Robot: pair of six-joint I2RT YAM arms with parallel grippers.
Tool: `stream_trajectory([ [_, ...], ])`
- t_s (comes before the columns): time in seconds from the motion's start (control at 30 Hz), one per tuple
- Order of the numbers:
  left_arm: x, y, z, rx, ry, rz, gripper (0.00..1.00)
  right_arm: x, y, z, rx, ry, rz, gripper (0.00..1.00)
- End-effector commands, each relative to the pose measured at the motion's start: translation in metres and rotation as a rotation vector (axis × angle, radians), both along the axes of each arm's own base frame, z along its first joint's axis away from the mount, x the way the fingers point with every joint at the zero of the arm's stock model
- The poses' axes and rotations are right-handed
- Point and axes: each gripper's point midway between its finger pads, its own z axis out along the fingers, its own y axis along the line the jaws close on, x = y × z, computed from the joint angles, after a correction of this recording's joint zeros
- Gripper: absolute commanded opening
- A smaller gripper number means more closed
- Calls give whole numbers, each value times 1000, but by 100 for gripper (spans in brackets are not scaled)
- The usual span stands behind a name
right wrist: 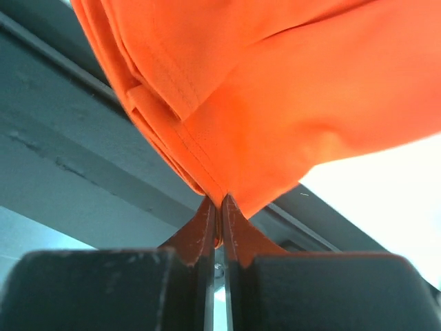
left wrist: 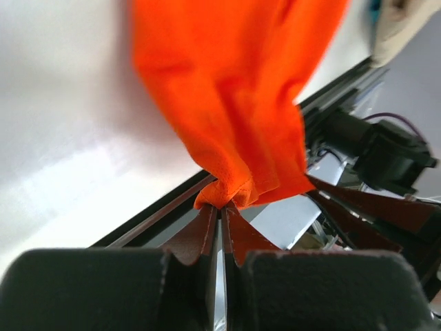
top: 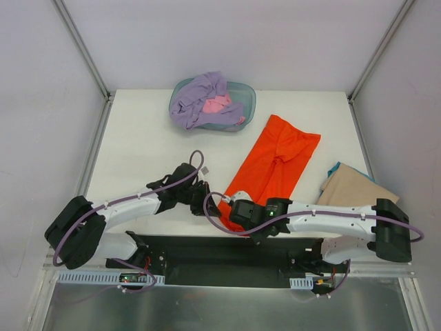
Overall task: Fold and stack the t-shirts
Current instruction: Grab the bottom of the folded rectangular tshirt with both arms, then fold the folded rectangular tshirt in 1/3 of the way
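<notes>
An orange-red t-shirt (top: 279,162) lies folded into a long strip, running diagonally from the table's right middle down to the near edge. Both grippers hold its near end. My left gripper (top: 210,204) is shut on a bunched corner of the orange cloth (left wrist: 227,103), pinched at its fingertips. Just to the right, my right gripper (top: 233,205) is shut on the hem of the same orange shirt (right wrist: 289,103). A lavender-purple t-shirt (top: 196,98) and a pink t-shirt (top: 219,105) lie crumpled in the tub at the back.
A translucent teal tub (top: 246,94) stands at the back centre. A folded tan t-shirt (top: 351,187) lies at the right edge, with a teal strip under its far corner. Black base rail (top: 227,252) runs along the near edge. White enclosure walls surround the table.
</notes>
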Motion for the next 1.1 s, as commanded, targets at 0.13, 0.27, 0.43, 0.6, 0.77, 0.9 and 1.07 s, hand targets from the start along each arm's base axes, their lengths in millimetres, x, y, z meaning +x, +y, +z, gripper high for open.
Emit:
stream_trajectory([
  [0.13, 79, -51, 75, -73, -271, -24, 0, 63, -55, 55, -51, -216, -174, 1],
  [0.27, 111, -65, 83, -56, -293, -17, 0, 91, -73, 68, -5, -247, -285, 3],
  [0.43, 156, -93, 95, -37, -338, -9, 0, 116, -85, 70, -20, -260, -325, 3],
  [0.6, 195, -110, 96, -31, -351, 19, 0, 148, -98, 76, -9, -286, -397, 3],
  [0.77, 218, -122, 100, -51, -363, 25, 0, 172, -105, 77, -17, -261, -406, 3],
  [0.9, 237, -126, 98, -49, -370, 46, 0, 186, -107, 73, -6, -238, -421, 2],
  [1.07, 255, -129, 86, -36, -367, 59, 0, 208, -119, 67, -17, -229, -478, 2],
])
